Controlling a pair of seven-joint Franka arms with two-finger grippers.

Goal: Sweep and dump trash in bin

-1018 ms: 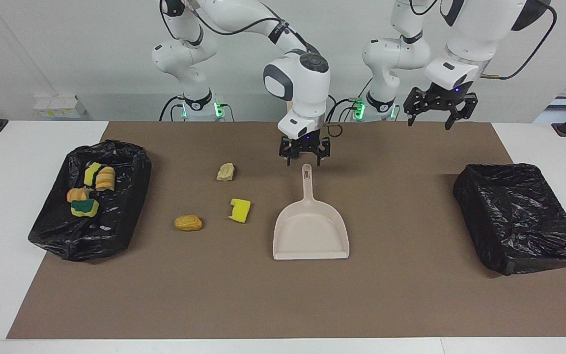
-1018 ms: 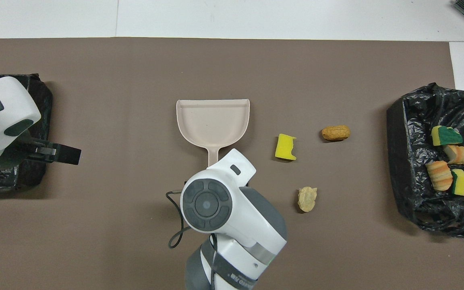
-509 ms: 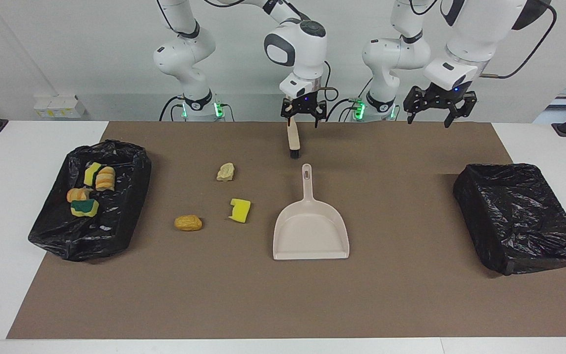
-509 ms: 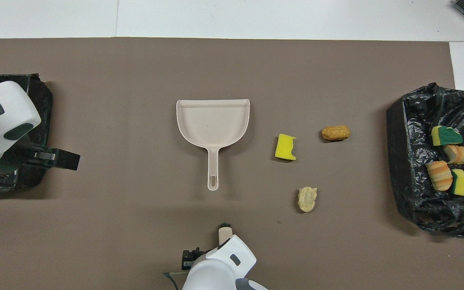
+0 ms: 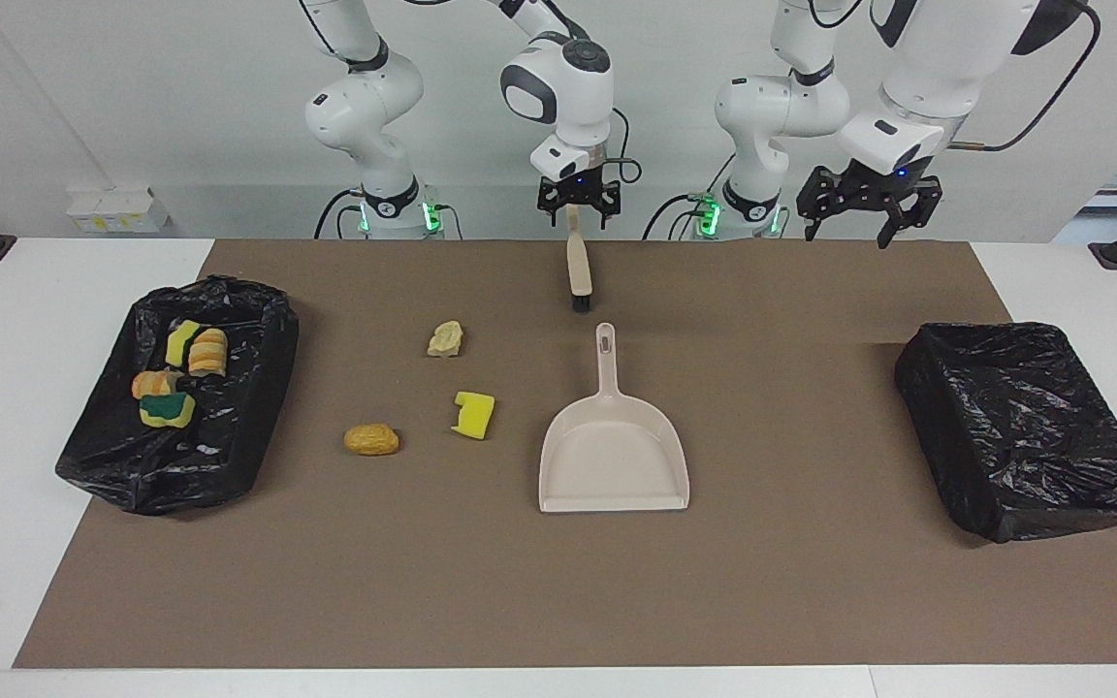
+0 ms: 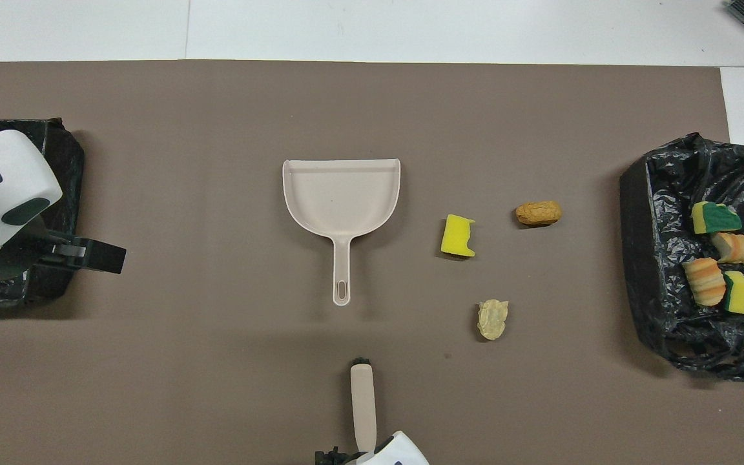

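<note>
Trash: seven pieces, four in the bin at the right arm's end, three loose on the mat.
Loose: yellow sponge (image 5: 473, 414), brown lump (image 5: 370, 440), pale lump (image 5: 446, 338), beside dustpan (image 5: 614, 456). Binned pieces (image 5: 174, 377) in bin (image 5: 229, 446). Right gripper (image 5: 576, 199) low, over brush (image 5: 577, 274); it is open and not holding the brush. Left gripper (image 5: 871, 206) spread wide, holding nothing, waiting.

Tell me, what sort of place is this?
Most likely a robotics lab set up to practise cleaning. Two white robot arms stand at a table covered by a brown mat, with a dustpan, scattered scraps and bag-lined bins laid out.
</note>
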